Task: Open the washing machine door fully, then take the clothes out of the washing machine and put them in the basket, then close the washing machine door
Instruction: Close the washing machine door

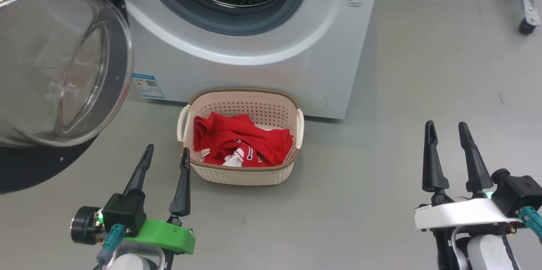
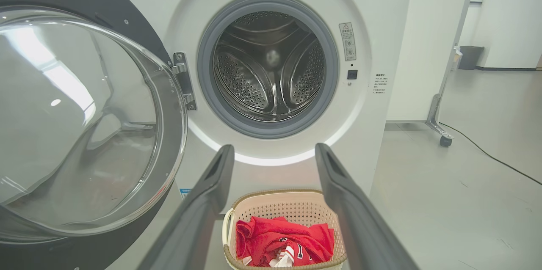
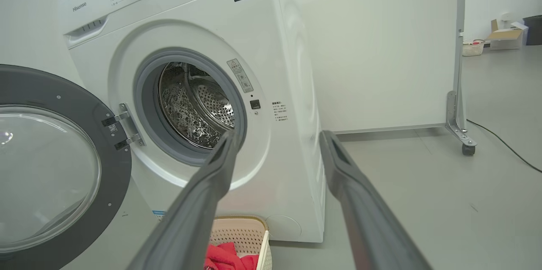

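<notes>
The white washing machine (image 1: 271,71) stands ahead with its steel drum (image 2: 271,67) bare of clothes. Its round door (image 1: 59,71), black rim and clear glass bowl, hangs swung wide to the left on its hinge (image 2: 184,79). On the floor in front sits the cream basket (image 1: 241,174) with the red clothes (image 1: 237,139) piled inside. My left gripper (image 1: 166,150) is open with nothing in it, its fingers well above and short of the basket. My right gripper (image 1: 447,127) is open and holds nothing, well to the right over bare floor.
A metal frame leg on a caster (image 1: 527,24) stands at the far right, with a black cable (image 2: 487,155) trailing across the grey floor. White wall panels (image 3: 381,41) lie behind the machine. Boxes and another basket (image 3: 472,48) sit far off.
</notes>
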You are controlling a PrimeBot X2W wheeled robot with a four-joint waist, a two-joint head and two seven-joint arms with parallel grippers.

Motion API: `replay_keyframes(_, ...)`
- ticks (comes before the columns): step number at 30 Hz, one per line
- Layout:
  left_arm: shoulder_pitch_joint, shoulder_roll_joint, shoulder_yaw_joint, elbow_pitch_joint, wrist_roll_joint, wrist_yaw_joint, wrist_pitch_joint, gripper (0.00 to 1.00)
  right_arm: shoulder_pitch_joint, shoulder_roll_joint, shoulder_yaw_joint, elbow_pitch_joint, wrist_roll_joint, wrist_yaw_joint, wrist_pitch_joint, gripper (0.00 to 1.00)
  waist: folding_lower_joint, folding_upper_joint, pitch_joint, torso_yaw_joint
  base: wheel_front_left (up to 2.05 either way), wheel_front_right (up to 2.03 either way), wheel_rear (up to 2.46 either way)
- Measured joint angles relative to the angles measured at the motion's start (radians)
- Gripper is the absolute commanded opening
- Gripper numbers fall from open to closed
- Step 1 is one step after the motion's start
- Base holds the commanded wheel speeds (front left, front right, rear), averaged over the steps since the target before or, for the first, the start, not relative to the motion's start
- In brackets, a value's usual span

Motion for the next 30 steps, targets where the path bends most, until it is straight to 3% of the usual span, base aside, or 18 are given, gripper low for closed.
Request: replay_keyframes(30,0.009,0.001,0.002,-0.006,0.004,0.008,0.0,1.0,0.022,0.0,0.032,0.002,0.003,0.01,0.0,1.0,0.0,0.0,-0.027,0.313,0.0,0.0,0.0)
